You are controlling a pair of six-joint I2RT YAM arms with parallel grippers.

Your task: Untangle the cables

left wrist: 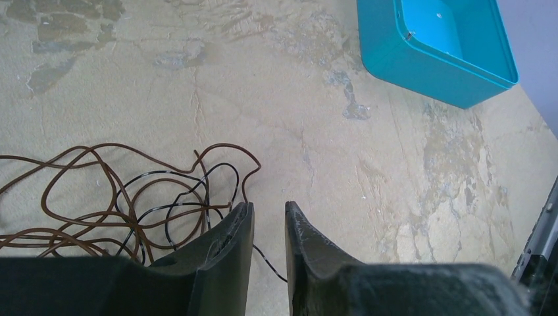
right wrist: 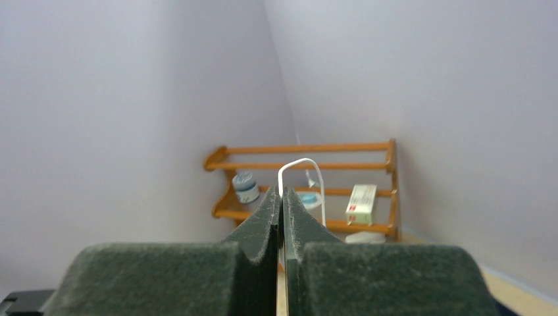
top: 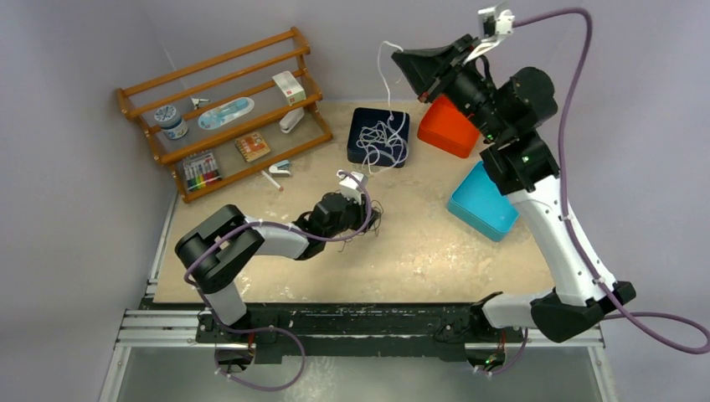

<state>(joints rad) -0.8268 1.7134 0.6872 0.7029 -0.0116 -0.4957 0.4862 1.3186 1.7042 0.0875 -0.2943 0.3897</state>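
Observation:
A loose tangle of brown and black cables lies on the table just left of my left gripper. Its jaws stand a little apart, and one thin black strand crosses the gap low between the fingers without being pinched. From above, that gripper sits low over the dark tangle and hides most of it. My right gripper is raised high at the back, shut on a white cable. That cable hangs down to a heap of white cables in a navy tray. It arches out of the shut tips as a white loop.
A red bin and a teal bin stand right of the navy tray; the teal bin lies ahead and right of my left gripper. A wooden rack with small items fills the back left corner.

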